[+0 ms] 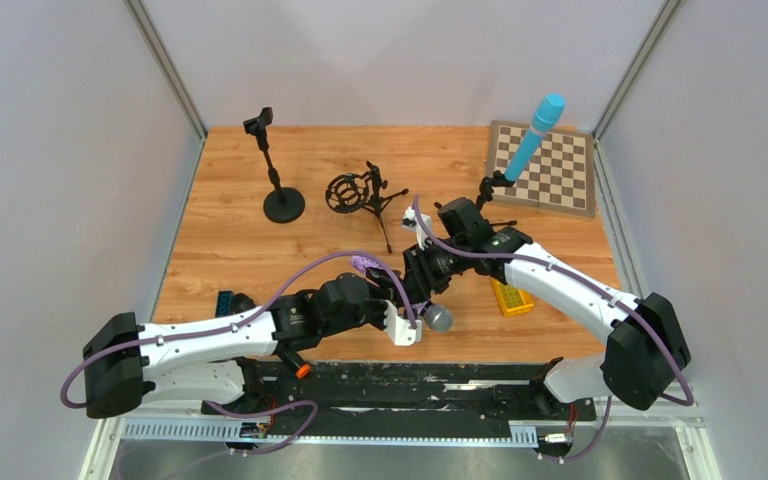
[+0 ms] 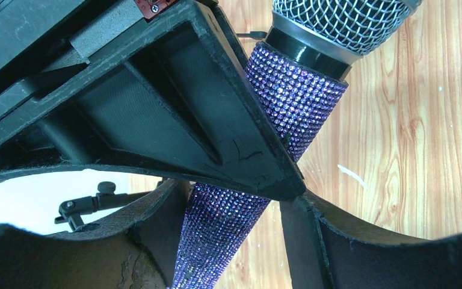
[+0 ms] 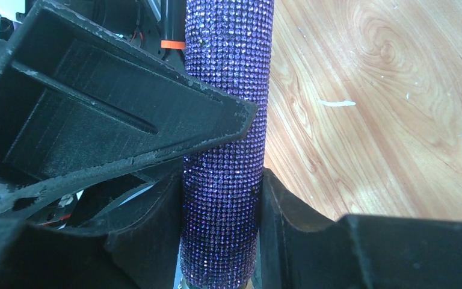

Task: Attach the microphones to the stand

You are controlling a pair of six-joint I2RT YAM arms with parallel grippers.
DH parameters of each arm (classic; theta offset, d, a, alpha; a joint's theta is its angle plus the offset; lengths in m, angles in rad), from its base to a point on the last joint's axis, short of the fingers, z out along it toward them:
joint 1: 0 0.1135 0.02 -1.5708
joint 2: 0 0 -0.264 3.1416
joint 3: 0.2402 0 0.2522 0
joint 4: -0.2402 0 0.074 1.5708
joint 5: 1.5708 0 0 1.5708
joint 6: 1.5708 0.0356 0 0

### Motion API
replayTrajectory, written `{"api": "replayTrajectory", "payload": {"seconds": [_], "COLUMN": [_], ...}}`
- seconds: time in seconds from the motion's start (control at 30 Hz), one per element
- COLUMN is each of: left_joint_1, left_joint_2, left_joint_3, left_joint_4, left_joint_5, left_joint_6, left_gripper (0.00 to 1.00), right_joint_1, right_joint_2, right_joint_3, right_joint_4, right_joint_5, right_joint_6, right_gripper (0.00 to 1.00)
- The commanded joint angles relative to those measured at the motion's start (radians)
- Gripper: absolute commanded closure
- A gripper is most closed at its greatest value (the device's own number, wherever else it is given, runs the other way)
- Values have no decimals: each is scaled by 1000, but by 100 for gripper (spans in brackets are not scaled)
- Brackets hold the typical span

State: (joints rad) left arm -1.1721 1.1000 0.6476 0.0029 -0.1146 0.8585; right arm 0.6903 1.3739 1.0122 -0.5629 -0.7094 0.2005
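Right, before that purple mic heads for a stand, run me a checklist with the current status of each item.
1. Right gripper clamped on the purple microphone, fingers against both sides of its body: ok.
2. Left gripper around the same body below the mesh head, firm contact: cannot tell.
3. Clip stand at the back left holds nothing: ok.
4. Shock-mount stand in the middle holds nothing: ok.
5. Blue microphone sits in the small stand by the chessboard: ok.
6. Black microphone lies at the near edge, on no stand: not ok.
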Motion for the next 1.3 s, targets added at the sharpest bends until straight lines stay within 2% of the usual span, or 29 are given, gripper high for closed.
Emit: {"api": "replayTrajectory", "payload": {"seconds": [0.0,0.23,0.37,0.47,0.53,0.57,0.6,0.63,0.67,0.83,0.9,0.93,0.97,1.0,1.07,1.1,1.27], "left_joint_1": [-8,-7,-7,-8,-8,-8,-7,-7,-7,-8,-8,-8,-8,-8,-8,-8,-8], "left_joint_2": [4,11,-9,-48,-61,-63,-61,-59,-56,-54,-59,-60,-65,-66,-71,-75,-95], "left_joint_3": [-11,-25,-46,-73,-80,-79,-79,-80,-80,-90,-89,-90,-92,-93,-95,-98,-117], "left_joint_4": [53,45,49,66,62,61,64,69,80,108,110,112,111,110,105,100,96], "left_joint_5": [-17,-49,-83,-74,-63,-59,-57,-62,-63,-34,-25,-23,-19,-18,-17,-16,2], "left_joint_6": [-27,-18,-14,-9,-6,-7,-10,-19,-25,-41,-47,-49,-51,-53,-58,-61,-108], "left_gripper": [35,34,23,24,29,36,43,62,68,66,70,80,85,96,100,100,100], "right_joint_1": [-6,-7,-6,-6,-6,-6,-6,-6,-6,-6,-6,-7,-6,-6,-12,-20,-76], "right_joint_2": [-32,-45,-51,-52,-51,-51,-51,-51,-50,-51,-52,-51,-51,-51,-53,-55,-113], "right_joint_3": [40,42,42,42,42,43,43,45,47,46,45,45,45,46,48,49,43], "right_joint_4": [65,66,64,63,63,64,65,63,64,64,64,64,64,64,65,68,118], "right_joint_5": [-70,-83,-95,-103,-108,-110,-111,-112,-113,-116,-113,-111,-106,-95,-61,-45,88], "right_joint_6": [16,14,13,11,12,11,13,13,12,11,11,11,11,12,19,24,82], "right_gripper": [100,100,100,100,100,100,100,100,100,100,100,99,98,96,89,81,33]}}
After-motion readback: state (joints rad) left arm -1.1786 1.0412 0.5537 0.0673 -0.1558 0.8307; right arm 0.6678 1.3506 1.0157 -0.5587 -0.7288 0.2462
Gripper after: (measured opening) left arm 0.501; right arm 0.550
